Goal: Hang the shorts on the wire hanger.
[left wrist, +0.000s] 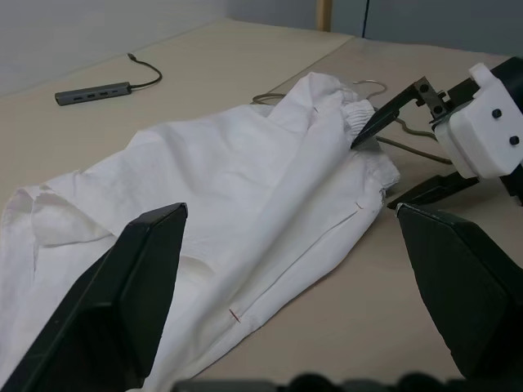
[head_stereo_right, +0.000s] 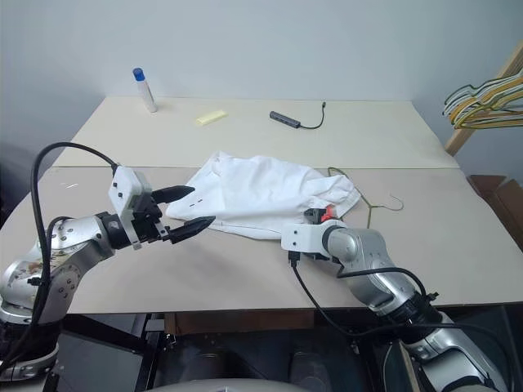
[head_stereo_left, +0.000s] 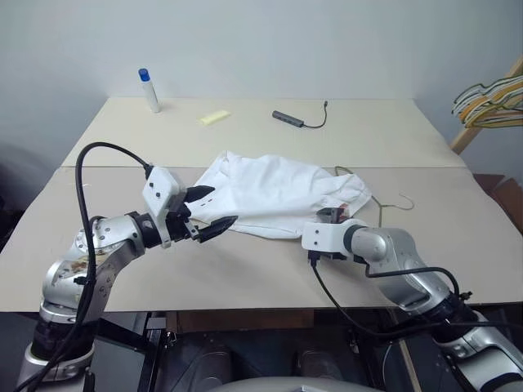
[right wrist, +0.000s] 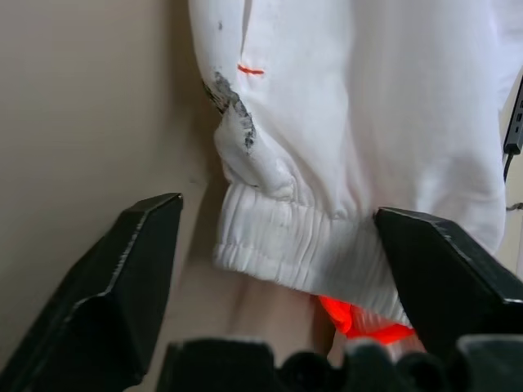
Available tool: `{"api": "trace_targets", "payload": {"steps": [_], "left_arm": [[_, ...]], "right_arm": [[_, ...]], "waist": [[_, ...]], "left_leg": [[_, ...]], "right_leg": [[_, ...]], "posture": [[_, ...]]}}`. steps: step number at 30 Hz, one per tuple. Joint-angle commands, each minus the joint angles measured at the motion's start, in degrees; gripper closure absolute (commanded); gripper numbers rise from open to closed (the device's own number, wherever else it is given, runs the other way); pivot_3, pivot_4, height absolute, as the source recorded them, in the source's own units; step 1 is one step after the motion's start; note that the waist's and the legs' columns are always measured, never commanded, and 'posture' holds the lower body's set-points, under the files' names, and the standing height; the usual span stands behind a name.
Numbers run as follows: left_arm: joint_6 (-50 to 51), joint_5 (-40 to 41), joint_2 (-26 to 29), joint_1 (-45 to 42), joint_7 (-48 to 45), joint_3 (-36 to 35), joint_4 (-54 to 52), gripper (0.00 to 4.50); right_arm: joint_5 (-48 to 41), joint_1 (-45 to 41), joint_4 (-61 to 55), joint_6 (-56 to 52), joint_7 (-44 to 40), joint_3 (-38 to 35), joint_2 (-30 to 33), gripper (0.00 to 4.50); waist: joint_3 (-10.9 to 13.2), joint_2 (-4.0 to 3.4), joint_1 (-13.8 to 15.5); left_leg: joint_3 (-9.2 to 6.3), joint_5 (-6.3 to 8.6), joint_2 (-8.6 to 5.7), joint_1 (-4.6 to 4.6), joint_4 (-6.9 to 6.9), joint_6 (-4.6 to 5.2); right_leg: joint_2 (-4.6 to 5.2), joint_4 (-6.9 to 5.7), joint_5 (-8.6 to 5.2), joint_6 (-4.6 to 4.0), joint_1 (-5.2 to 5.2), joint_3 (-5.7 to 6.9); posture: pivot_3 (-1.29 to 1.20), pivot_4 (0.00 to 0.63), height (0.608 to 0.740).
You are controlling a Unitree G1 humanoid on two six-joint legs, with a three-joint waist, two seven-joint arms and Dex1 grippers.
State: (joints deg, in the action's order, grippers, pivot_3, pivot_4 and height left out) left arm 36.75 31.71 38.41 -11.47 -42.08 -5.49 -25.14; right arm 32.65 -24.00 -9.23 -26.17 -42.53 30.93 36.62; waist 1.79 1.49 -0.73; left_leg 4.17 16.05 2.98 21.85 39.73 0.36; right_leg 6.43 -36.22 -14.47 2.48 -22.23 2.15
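Shorts [head_stereo_left: 278, 194] lie spread flat mid-table [head_stereo_left: 245, 269], waistband end toward right side, partly covering wire hanger [head_stereo_left: 391, 201], whose hook pokes out beside waistband; hanger likely needs freeing first. Right gripper [left wrist: 391, 159] sits low at elastic waistband, fingers apart either side of band, nothing clamped yet, lined up to pinch it. Left gripper [head_stereo_left: 210, 209] hovers released near leg-end edge, apparently waiting to hold cloth steady
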Motion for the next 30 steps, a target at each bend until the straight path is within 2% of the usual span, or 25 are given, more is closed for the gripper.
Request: {"api": "trace_targets", "payload": {"steps": [1, 10, 14, 17, 19, 22, 27, 30], "left_arm": [[-0.28, 0.71, -0.27, -0.34, 0.52, -0.68, -2.08, 0.05], [-0.03, 0.28, -0.19, 0.46, 1.32, -0.65, -2.72, 0.05], [-1.81, -5.43, 2.32, 0.83, 1.72, 2.13, -1.07, 0.05], [-13.1, -19.66, 8.65, 2.98, 0.35, 9.4, 4.76, 0.05], [-18.7, -24.68, 10.25, 3.62, 0.08, 12.19, 8.82, 0.05], [-25.8, -31.7, 10.36, 2.67, 1.2, 16.07, 16.02, 0.05], [-33.02, -41.22, 7.3, -1.65, 3.5, 21.62, 26.2, 0.05], [-34.18, -47.64, 4.82, -5.58, 6.45, 24.61, 32.78, 0.65]], "right_arm": [[3.02, -1.75, 5.3, 1.8, 3.07, 0.19, -1.29, 1.55], [4.86, -1.38, 4.29, 4.96, 2.89, -1.68, -0.41, 4.48], [2.46, -0.15, -0.2, 8.42, 0.18, -4.92, 3.77, 4.5], [-2.45, 1.65, -4.82, 11.55, -4.25, -9.2, 8.78, 4.5], [-4.88, 2.31, -6.13, 12.97, -5.96, -11.13, 10.55, 4.5], [-7.85, 2.92, -7.35, 14.48, -7.77, -13.34, 11.82, 4.5], [-9.66, 2.79, -8.5, 14.75, -8.7, -14.89, 11.68, 4.5], [-9.69, 2.33, -8.82, 14.28, -8.41, -15.1, 11.24, 4.5]], "waist": [[0.0, 0.01, 0.0], [0.0, 0.0, 0.05], [0.01, -0.01, 0.15], [0.03, -0.06, 0.11], [0.03, -0.1, 0.05], [0.03, -0.1, 0.03], [0.01, -0.13, 0.42], [-0.22, -0.39, 0.63]], "left_leg": [[0.0, -0.01, 0.0, 0.01, 0.0, -0.01], [0.0, -0.01, 0.0, 0.1, 0.0, -0.03], [-0.01, -0.01, -0.01, 0.11, 0.0, -0.02], [0.0, -0.01, -0.01, 0.08, -0.03, -0.02], [0.02, -0.01, -0.01, 0.04, -0.09, -0.01], [0.04, 0.0, 0.01, 0.05, -0.08, -0.01], [0.05, 0.0, 0.0, 0.1, -0.04, -0.01], [0.07, 0.0, -0.01, 0.06, -0.01, 0.0]], "right_leg": [[0.0, 0.0, 0.0, 0.0, 0.0, 0.0], [0.01, 0.02, 0.0, 0.0, -0.07, 0.0], [0.01, 0.03, 0.0, 0.0, -0.07, 0.0], [0.01, 0.05, 0.0, 0.0, -0.06, 0.0], [0.0, 0.08, 0.0, 0.0, -0.06, 0.01], [0.0, 0.06, -0.01, -0.01, -0.07, 0.02], [0.01, 0.05, 0.0, 0.0, -0.08, 0.03], [0.01, 0.05, 0.0, 0.0, -0.02, 0.04]], "posture": [[0.03, 0.0, 0.74], [0.03, 0.0, 0.74], [0.03, 0.0, 0.74], [0.02, 0.0, 0.74], [0.01, 0.0, 0.74], [0.0, 0.0, 0.74], [-0.01, 0.0, 0.74], [-0.02, 0.0, 0.74]]}}
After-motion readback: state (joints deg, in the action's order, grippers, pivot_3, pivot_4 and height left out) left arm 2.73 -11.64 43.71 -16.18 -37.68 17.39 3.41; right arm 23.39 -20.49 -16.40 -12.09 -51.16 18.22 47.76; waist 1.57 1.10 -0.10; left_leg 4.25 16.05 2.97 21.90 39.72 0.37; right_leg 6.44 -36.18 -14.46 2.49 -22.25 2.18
